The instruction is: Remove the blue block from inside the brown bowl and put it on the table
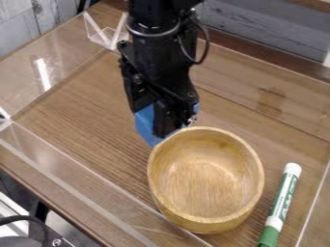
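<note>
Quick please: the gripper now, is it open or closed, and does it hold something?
Gripper: jaws closed on the blue block, held just beside the brown bowl, above the table.

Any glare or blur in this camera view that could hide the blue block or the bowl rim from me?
Camera view: white glare streaks lie on the acrylic walls at left, away from the action; the blue block reads sharp though the gripper covers part of it; the brown bowl rim is evenly lit; the whole image is soft and low in detail; the marker stays legible.
</note>
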Tool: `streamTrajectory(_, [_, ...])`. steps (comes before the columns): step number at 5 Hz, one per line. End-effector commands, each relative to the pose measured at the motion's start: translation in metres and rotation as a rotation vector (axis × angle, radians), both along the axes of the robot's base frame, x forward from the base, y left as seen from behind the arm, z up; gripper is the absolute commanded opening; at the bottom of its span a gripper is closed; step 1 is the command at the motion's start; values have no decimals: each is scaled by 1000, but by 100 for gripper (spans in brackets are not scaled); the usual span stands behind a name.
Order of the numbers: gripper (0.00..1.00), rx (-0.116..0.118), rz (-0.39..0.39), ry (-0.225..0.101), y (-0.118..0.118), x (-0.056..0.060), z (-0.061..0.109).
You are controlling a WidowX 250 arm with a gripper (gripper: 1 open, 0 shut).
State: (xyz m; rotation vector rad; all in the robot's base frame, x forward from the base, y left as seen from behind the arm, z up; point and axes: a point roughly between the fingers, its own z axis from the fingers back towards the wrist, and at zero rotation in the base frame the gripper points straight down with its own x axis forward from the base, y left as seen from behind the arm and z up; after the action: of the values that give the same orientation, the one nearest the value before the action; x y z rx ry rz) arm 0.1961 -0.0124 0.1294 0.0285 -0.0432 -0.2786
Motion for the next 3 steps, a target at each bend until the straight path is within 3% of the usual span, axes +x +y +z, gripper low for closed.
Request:
streamTrajectory(1, [0, -4, 21, -43, 5, 3, 9])
streamTrajectory(3, [0, -6, 38, -36, 11, -1, 6])
